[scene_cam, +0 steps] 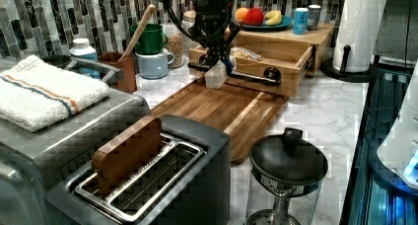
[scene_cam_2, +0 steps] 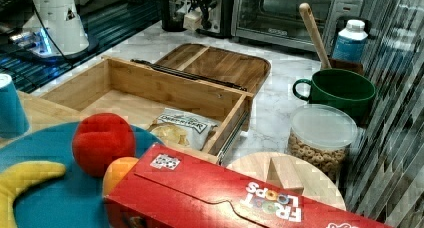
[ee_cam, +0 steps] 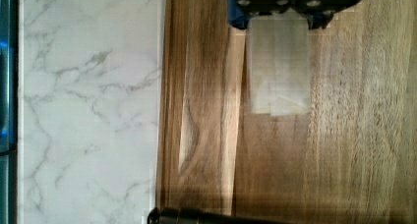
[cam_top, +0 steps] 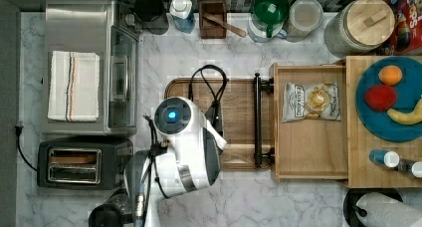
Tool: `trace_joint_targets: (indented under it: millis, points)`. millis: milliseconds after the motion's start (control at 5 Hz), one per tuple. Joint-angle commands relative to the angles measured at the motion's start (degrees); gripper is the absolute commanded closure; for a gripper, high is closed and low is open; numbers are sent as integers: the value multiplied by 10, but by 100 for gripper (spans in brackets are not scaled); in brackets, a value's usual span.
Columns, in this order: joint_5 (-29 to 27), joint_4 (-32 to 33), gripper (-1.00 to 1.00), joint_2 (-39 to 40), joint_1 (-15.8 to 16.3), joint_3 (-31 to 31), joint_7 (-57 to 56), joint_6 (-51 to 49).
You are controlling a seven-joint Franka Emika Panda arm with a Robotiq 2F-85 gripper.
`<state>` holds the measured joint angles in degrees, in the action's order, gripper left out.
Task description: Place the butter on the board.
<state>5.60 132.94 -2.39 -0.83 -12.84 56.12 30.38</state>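
The butter (scene_cam: 216, 75), a pale wrapped block, hangs between the fingers of my gripper (scene_cam: 217, 66), which is shut on it. It sits a little above the dark-brown board (scene_cam: 231, 111), near the middle. In the right view the butter (scene_cam_2: 192, 19) and gripper (scene_cam_2: 201, 10) are raised over the board (scene_cam_2: 220, 63). The wrist view looks down past the butter (ee_cam: 279, 64) onto the board (ee_cam: 344, 160). In the top view the white arm (cam_top: 186, 142) covers part of the board (cam_top: 244, 107).
A paler wooden tray (cam_top: 311, 157) holding a chip bag (cam_top: 311, 101) abuts the board's handle end. A toaster (cam_top: 82, 162) and toaster oven (cam_top: 84, 38) stand at the top view's left. A black-lidded glass jar (scene_cam: 287, 170) stands beside the board. Mugs and jars (cam_top: 268, 13) line the back.
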Motion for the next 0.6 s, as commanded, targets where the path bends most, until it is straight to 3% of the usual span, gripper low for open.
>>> trace_joint_targets:
  millis: [200, 600]
  points:
    - [-30, -27, 100, 30, 24, -32, 142, 42]
    - [-36, 13, 100, 43, 23, -45, 144, 94]
